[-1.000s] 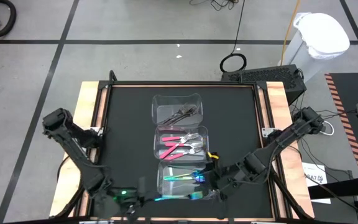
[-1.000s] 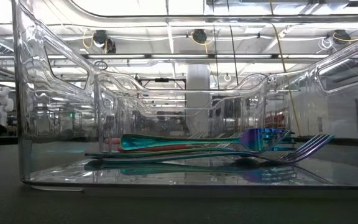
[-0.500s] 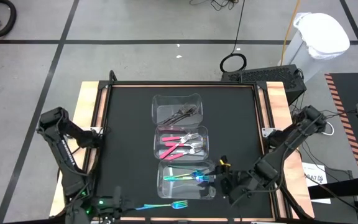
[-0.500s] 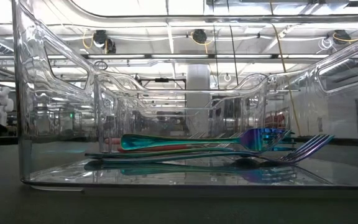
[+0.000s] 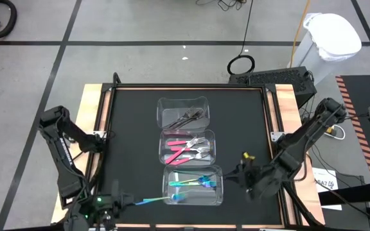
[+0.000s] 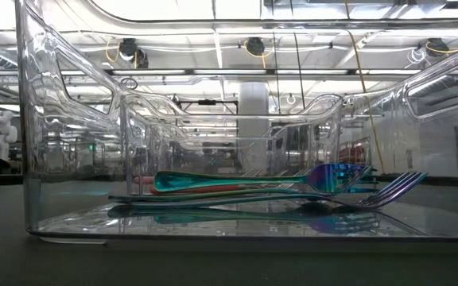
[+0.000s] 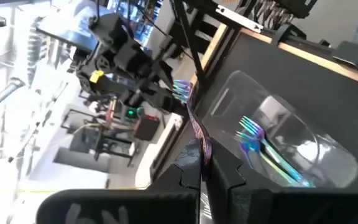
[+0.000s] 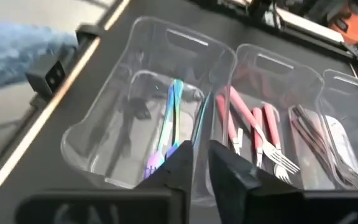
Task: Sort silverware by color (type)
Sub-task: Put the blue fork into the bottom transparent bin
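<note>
Three clear containers stand in a row down the table's middle. The far one point(image 5: 184, 115) holds dark grey forks, the middle one point(image 5: 188, 149) pink-handled forks, and the near one point(image 5: 194, 185) teal forks point(image 6: 245, 187). My left gripper point(image 5: 126, 201) is near the table's near edge, left of the near container, shut on one more teal fork point(image 5: 159, 199). That fork's tines reach the container's near left corner. My right gripper point(image 5: 241, 172) hovers just right of the near container, partly open and holding nothing point(image 8: 201, 155). My left gripper pinches the teal fork between its two fingers by the handle point(image 7: 199, 140), toward the handle's free end. The fingers come level from the table's left and lie along the fork. The fork sticks straight out ahead of the fingers, tines point(image 7: 182, 89) foremost, toward the near container.
Bare black mat point(image 5: 130, 141) lies left and right of the container row. The table has raised wooden side rails point(image 5: 95, 128). Beyond the right rail there are a black box point(image 5: 278, 80) and a white bin point(image 5: 331, 35).
My left gripper carried the teal fork toward the table's left along the near edge, then slightly toward the far side, so the tines now meet the near container's near left corner. My right gripper drew back toward the table's right, away from the near container.
</note>
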`<action>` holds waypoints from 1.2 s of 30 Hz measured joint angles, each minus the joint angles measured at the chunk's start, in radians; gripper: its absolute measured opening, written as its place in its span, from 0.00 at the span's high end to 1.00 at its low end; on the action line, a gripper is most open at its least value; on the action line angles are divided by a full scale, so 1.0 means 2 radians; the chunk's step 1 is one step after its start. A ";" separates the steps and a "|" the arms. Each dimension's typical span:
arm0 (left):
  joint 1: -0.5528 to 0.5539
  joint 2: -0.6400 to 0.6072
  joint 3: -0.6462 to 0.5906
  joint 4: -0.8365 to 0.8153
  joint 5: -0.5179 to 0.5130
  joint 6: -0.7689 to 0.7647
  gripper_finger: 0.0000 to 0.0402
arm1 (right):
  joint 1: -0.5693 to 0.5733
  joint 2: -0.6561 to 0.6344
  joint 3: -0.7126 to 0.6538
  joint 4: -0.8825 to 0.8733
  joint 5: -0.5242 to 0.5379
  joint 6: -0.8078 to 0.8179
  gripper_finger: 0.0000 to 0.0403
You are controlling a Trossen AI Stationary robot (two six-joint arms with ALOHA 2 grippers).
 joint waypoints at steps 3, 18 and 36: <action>0.000 -0.020 -0.029 0.014 0.008 -0.005 1.00 | 0.000 -0.045 -0.046 0.048 -0.004 -0.012 0.96; 0.075 -0.108 -0.200 0.292 0.189 0.158 1.00 | -0.005 -0.116 -0.127 0.151 -0.012 -0.054 1.00; 0.187 -0.118 -0.267 0.355 0.311 0.167 0.99 | -0.017 -0.108 -0.127 0.149 -0.012 -0.056 0.99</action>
